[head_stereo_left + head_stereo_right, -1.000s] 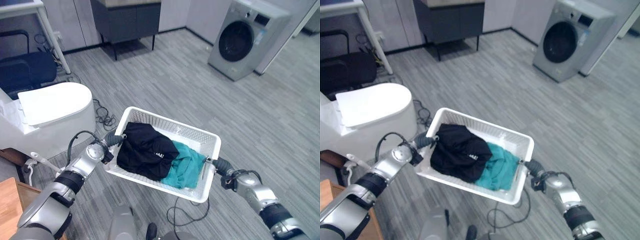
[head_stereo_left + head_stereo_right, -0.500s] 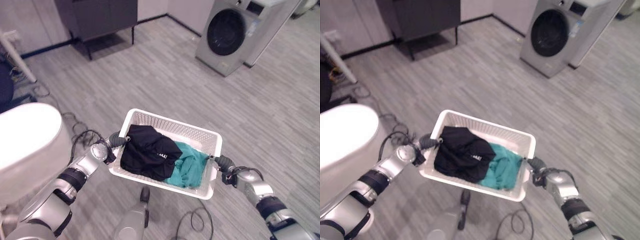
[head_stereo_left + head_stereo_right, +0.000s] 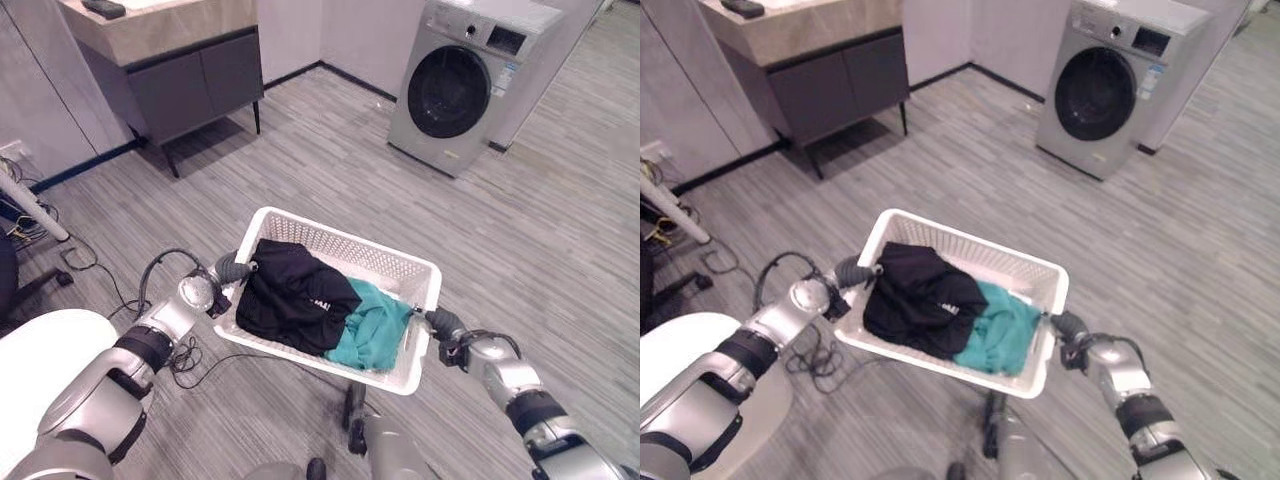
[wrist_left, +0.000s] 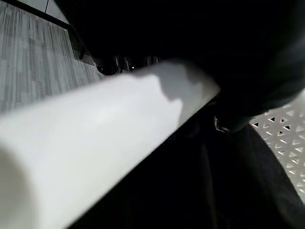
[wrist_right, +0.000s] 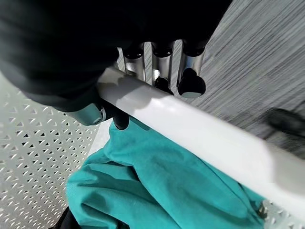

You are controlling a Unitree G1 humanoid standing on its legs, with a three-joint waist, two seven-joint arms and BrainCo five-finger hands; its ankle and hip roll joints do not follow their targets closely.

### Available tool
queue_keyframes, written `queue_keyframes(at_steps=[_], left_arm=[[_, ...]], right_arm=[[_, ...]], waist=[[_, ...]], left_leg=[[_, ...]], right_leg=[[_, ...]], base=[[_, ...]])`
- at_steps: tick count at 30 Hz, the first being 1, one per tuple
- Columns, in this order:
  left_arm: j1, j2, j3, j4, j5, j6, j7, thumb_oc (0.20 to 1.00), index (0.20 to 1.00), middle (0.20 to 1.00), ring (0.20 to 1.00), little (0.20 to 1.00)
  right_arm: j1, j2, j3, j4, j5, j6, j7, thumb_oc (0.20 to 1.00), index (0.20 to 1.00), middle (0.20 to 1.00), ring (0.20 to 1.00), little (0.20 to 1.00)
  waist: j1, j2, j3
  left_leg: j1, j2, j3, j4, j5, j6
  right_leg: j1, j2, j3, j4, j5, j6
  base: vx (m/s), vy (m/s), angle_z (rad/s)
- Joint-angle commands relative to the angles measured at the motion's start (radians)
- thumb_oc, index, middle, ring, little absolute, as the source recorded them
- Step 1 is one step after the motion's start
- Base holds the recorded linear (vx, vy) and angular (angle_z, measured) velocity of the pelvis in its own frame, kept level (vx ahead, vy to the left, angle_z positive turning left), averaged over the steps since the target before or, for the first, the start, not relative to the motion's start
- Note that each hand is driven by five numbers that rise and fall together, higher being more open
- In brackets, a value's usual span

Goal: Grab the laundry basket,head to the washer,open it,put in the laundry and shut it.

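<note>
The white laundry basket (image 3: 405,272) hangs in the air between the two hands, carried level over the grey plank floor (image 3: 330,150). Inside it a black garment (image 3: 295,297) lies heaped toward the left hand's end, and a teal garment (image 3: 372,325) is bunched against the end nearest the right hand.

The right hand (image 5: 162,57) is clamped on the rim at its end: in its wrist view the silver fingers hook down over the outer edge of the white rim while the thumb presses from inside, just above the teal cloth. The left hand (image 3: 232,270) sits at the opposite short end against the rim; its wrist view shows the rim and black cloth, and the fingers, though dark, are closed on the rim. Gripping opposite ends likely keeps the load balanced and the clothes from sliding out while walking.

The washer (image 3: 458,85) stands well ahead of the hands and off toward the right-hand side, its round door closed. A dark cabinet (image 3: 195,85) stands ahead of the left hand.

The carry toward the washer seems underway; opening the door is not yet done.
</note>
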Motion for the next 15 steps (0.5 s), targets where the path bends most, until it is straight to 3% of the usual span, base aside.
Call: queue_keyframes(at_steps=[1, 4, 6, 7, 8, 9, 11, 12, 13, 14, 15], left_arm=[[-0.016, 0.021, 0.095, 0.005, 0.037, -0.075, 0.030, 0.200, 0.200, 0.200, 0.200, 0.200], [-0.009, 0.012, 0.090, 0.005, 0.047, -0.078, 0.022, 0.200, 0.200, 0.200, 0.200, 0.200], [-0.014, 0.005, 0.084, 0.016, 0.040, -0.081, 0.021, 0.200, 0.200, 0.200, 0.200, 0.200], [-0.014, 0.005, 0.083, 0.016, 0.040, -0.081, 0.021, 0.200, 0.200, 0.200, 0.200, 0.200], [-0.027, 0.017, 0.075, 0.018, 0.023, -0.072, 0.019, 0.200, 0.200, 0.200, 0.200, 0.200], [-0.028, 0.017, 0.075, 0.018, 0.023, -0.072, 0.019, 0.200, 0.200, 0.200, 0.200, 0.200], [-0.036, 0.020, 0.071, 0.012, 0.004, -0.067, 0.021, 0.200, 0.200, 0.200, 0.200, 0.200], [-0.048, 0.017, 0.060, 0.004, -0.014, -0.059, 0.029, 0.200, 0.200, 0.200, 0.200, 0.200], [-0.050, 0.017, 0.059, 0.003, -0.014, -0.059, 0.030, 0.200, 0.200, 0.200, 0.200, 0.200], [-0.056, 0.010, 0.056, -0.008, -0.017, -0.054, 0.030, 0.200, 0.200, 0.200, 0.200, 0.200], [-0.056, 0.010, 0.055, -0.008, -0.017, -0.054, 0.030, 0.200, 0.200, 0.200, 0.200, 0.200]], right_arm=[[-0.046, -0.066, -0.051, -0.026, 0.024, -0.061, 0.007, 0.200, 0.200, 0.200, 0.200, 0.200], [-0.014, -0.082, -0.060, -0.059, 0.027, -0.055, 0.015, 0.200, 0.200, 0.200, 0.200, 0.200], [0.009, -0.100, -0.072, -0.080, 0.047, -0.058, 0.006, 0.200, 0.200, 0.200, 0.200, 0.200], [0.009, -0.099, -0.073, -0.080, 0.047, -0.058, 0.006, 0.200, 0.200, 0.200, 0.200, 0.200], [0.021, -0.111, -0.082, -0.085, 0.079, -0.071, -0.014, 0.200, 0.200, 0.200, 0.200, 0.200], [0.021, -0.111, -0.082, -0.085, 0.079, -0.071, -0.014, 0.200, 0.200, 0.200, 0.200, 0.200], [0.033, -0.117, -0.084, -0.090, 0.086, -0.070, -0.025, 0.200, 0.200, 0.200, 0.200, 0.200], [0.037, -0.119, -0.084, -0.081, 0.083, -0.072, -0.045, 0.200, 0.200, 0.200, 0.200, 0.200], [0.036, -0.119, -0.086, -0.082, 0.083, -0.072, -0.046, 0.200, 0.200, 0.200, 0.200, 0.200], [0.044, -0.121, -0.088, -0.081, 0.086, -0.071, -0.053, 0.200, 0.200, 0.200, 0.200, 0.200], [0.045, -0.121, -0.089, -0.081, 0.086, -0.071, -0.053, 0.200, 0.200, 0.200, 0.200, 0.200]], waist=[[0.010, -0.007, -0.096], [-0.017, -0.006, -0.135], [-0.041, 0.000, -0.147], [-0.043, -0.004, -0.149], [-0.022, -0.024, -0.128], [-0.024, -0.020, -0.129], [0.002, -0.042, -0.100], [0.027, -0.049, -0.072], [0.028, -0.057, -0.069], [0.037, -0.062, -0.061], [0.038, -0.062, -0.061]], left_leg=[[0.056, 0.175, -0.031, 0.033, -0.083, -0.062], [0.084, 0.234, -0.048, 0.131, -0.040, -0.110], [0.020, 0.316, -0.024, 0.346, 0.107, -0.144], [0.014, 0.312, -0.027, 0.348, 0.108, -0.143], [-0.158, 0.406, -0.035, 0.793, 0.280, -0.121], [-0.163, 0.409, -0.039, 0.800, 0.277, -0.122], [-0.282, 0.414, -0.063, 0.970, 0.265, -0.090], [-0.398, 0.410, -0.054, 0.981, 0.204, -0.084], [-0.410, 0.408, -0.044, 0.983, 0.217, -0.071], [-0.458, 0.375, -0.045, 0.946, 0.191, -0.074], [-0.457, 0.374, -0.045, 0.946, 0.190, -0.073]], right_leg=[[0.124, -0.081, -0.021, -0.085, 0.101, 0.130], [0.171, -0.060, -0.021, -0.021, 0.153, 0.105], [0.203, -0.016, -0.005, 0.036, 0.105, 0.055], [0.200, -0.019, -0.006, 0.035, 0.106, 0.055], [0.306, 0.058, 0.010, 0.047, 0.029, -0.052], [0.304, 0.061, 0.007, 0.048, 0.029, -0.053], [0.360, 0.093, 0.030, 0.044, -0.013, -0.085], [0.420, 0.112, 0.046, 0.029, -0.052, -0.088], [0.412, 0.104, 0.040, 0.027, -0.040, -0.095], [0.434, 0.104, 0.044, 0.021, -0.053, -0.093], [0.435, 0.104, 0.043, 0.021, -0.053, -0.092]], base=[[0.68, -0.191, 0.27], [0.70, -0.278, 0.09], [0.50, -0.291, 0.62], [0.64, -0.590, 0.43], [0.47, -0.471, 0.38], [0.62, -0.603, 0.31], [0.41, -0.348, -0.34], [0.35, -0.303, -0.49], [0.35, -0.194, -0.31], [0.05, -0.026, -0.31], [0.36, -0.049, -0.32]])
